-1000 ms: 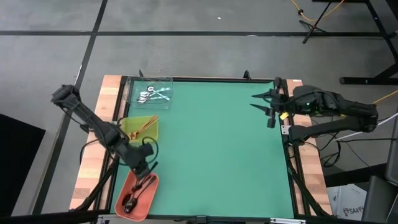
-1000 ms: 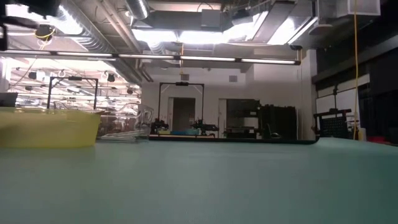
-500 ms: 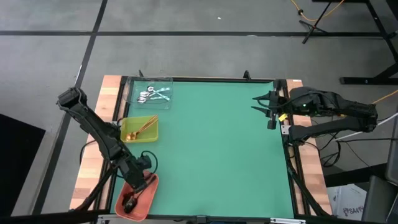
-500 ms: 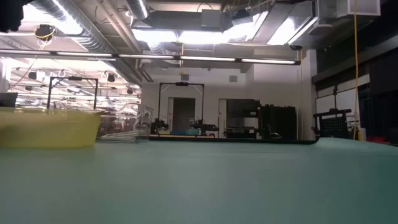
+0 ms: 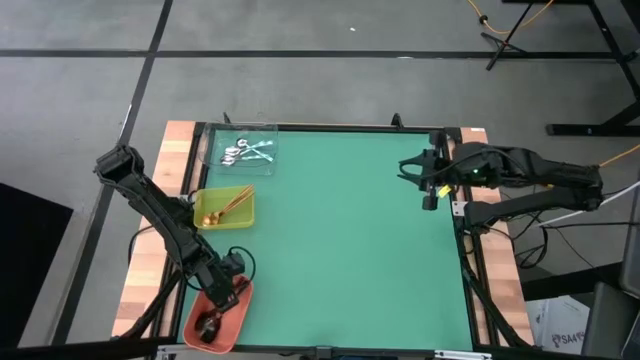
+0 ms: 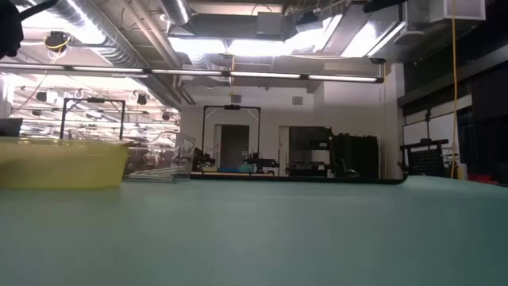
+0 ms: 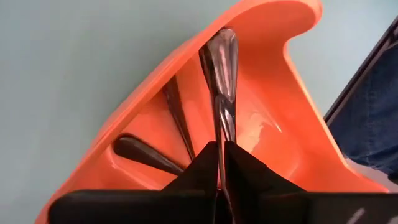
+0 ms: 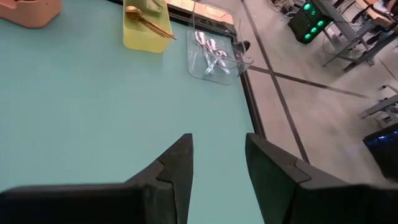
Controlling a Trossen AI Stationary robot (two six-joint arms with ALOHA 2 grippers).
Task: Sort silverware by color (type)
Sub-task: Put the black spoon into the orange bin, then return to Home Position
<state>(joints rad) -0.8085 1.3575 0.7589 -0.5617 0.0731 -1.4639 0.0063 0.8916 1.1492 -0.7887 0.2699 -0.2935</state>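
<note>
Lower and nearer the bench's front edge than a second ago, the left pincer (image 7: 222, 163) now reaches into the orange tray (image 5: 236, 308) at the front left corner. Its fingers stand narrow, pinched on the handle of a dark spoon (image 7: 221, 68) whose handle end points up the tray's inner wall. Two more dark spoons (image 7: 144, 154) lie on the tray floor just beside it, one with its bowl near the pincer, the other (image 7: 179, 115) running up toward the rim. In the high view the left arm's elbow has swung slightly inward, while the wrist has slid down over the tray.

Next tray along the left side, the yellow-green one (image 5: 212, 213), holds the copper spoons (image 5: 235, 201), unchanged. Beyond it, at the far left corner, the clear tray (image 5: 215, 136) holds the silver spoons (image 5: 248, 152), also where they were.

Across the green bench (image 5: 350, 240), the right pincer (image 5: 408, 167) hangs near the far right edge, well apart from every tray, its fingers (image 8: 178, 163) partly spread and holding nothing. It has shifted slightly inward over the mat since the earlier frame.
</note>
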